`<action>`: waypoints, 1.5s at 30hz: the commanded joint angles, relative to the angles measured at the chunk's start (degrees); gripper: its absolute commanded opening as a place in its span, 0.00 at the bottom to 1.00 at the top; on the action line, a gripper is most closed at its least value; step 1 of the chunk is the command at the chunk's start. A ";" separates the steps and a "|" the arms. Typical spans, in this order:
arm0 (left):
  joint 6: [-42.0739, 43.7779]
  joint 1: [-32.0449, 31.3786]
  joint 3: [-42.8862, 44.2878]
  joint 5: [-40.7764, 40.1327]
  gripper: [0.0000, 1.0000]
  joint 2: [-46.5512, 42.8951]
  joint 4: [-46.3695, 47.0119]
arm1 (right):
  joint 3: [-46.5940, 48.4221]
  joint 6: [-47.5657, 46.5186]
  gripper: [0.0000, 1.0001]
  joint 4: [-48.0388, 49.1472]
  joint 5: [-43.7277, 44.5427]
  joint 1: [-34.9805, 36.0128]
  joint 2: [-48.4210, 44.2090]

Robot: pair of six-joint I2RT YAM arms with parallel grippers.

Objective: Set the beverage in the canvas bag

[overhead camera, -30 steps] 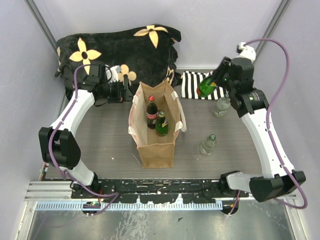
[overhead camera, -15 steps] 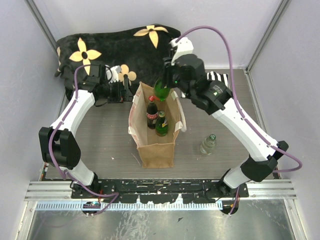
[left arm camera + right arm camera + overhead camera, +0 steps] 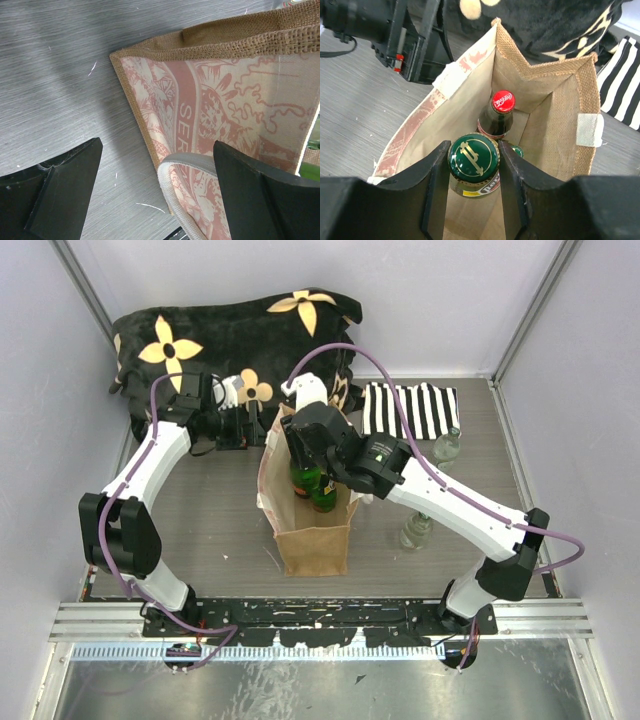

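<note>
The canvas bag (image 3: 313,540) stands open mid-table, tan with pinkish printed sides (image 3: 215,110). My right gripper (image 3: 303,462) hangs over its mouth, shut on the neck of a green bottle (image 3: 303,478). In the right wrist view the fingers (image 3: 436,185) clamp just under that bottle's green cap (image 3: 473,156), inside the bag's rim (image 3: 560,115). A red-capped cola bottle (image 3: 502,101) and another green cap (image 3: 516,150) stand inside below. My left gripper (image 3: 255,428) is open at the bag's far left corner, and the cream handle (image 3: 172,172) lies between its fingers (image 3: 60,185), untouched.
Two clear bottles (image 3: 416,528) (image 3: 447,447) stand on the table right of the bag. A black-and-white striped cloth (image 3: 410,408) lies at the back right. A black flowered blanket (image 3: 240,335) fills the back left, behind my left arm.
My right arm has swung left from over the striped cloth, carrying the green bottle to the bag and down into its mouth. The left arm has not moved.
</note>
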 commanded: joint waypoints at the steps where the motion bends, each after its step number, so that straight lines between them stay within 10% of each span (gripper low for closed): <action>1: -0.32 -0.28 -0.03 1.38 1.00 -0.36 1.83 | -1.54 1.19 0.01 14.88 0.60 -0.08 -2.40; 22: -0.10 -0.30 -0.90 1.09 1.00 -1.10 1.91 | -30.29 -4.66 0.01 39.47 -3.99 -0.15 -5.42; 45: 0.50 -0.28 -1.85 1.29 1.00 -2.15 1.42 | -37.29 -6.59 0.01 43.22 -8.67 -0.26 -0.66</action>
